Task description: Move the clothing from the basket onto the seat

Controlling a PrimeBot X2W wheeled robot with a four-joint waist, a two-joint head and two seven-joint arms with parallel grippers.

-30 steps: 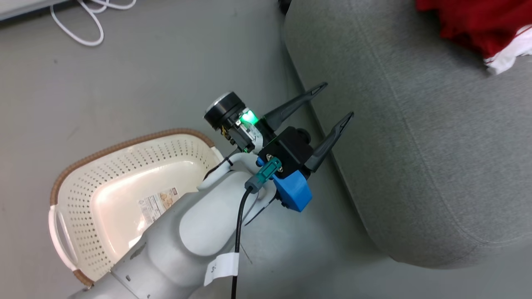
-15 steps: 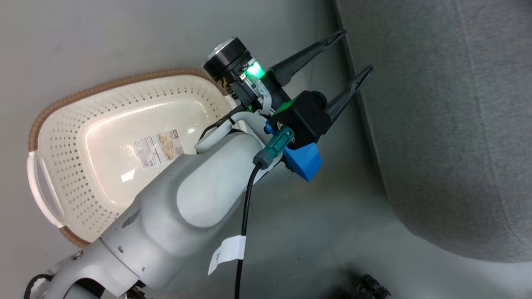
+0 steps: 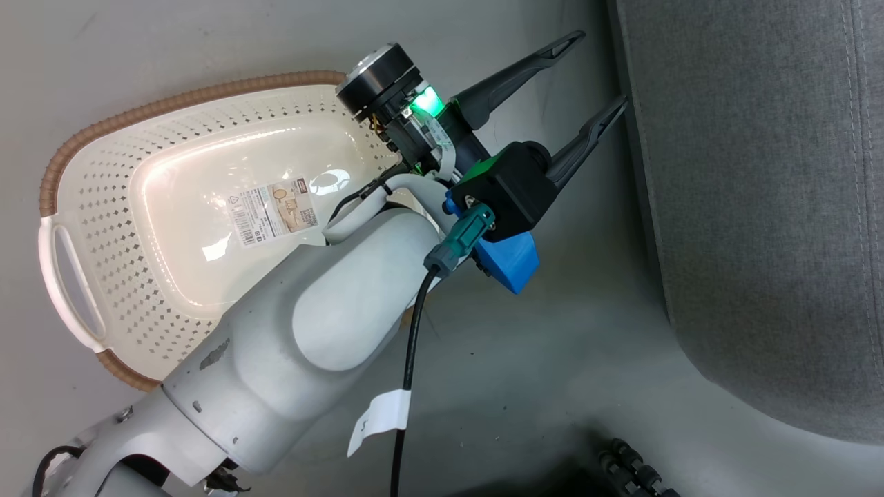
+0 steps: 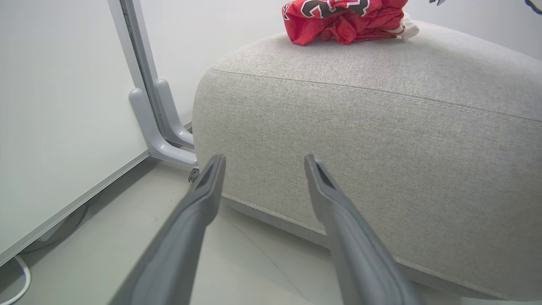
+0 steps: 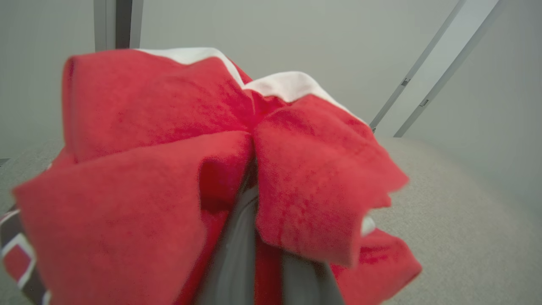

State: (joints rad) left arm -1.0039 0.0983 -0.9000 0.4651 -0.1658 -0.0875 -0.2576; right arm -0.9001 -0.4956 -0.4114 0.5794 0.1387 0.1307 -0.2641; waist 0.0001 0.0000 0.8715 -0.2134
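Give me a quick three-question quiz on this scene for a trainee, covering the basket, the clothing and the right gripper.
1. True or false: the basket has clothing in it.
2. The right gripper is: A open and empty; B shut on a red garment; C shut on a basket handle.
3. Fill in: the crumpled jersey lies on top of the ____.
Key: 1 false, its visible bottom bears just a sticker; 2 B; 3 seat.
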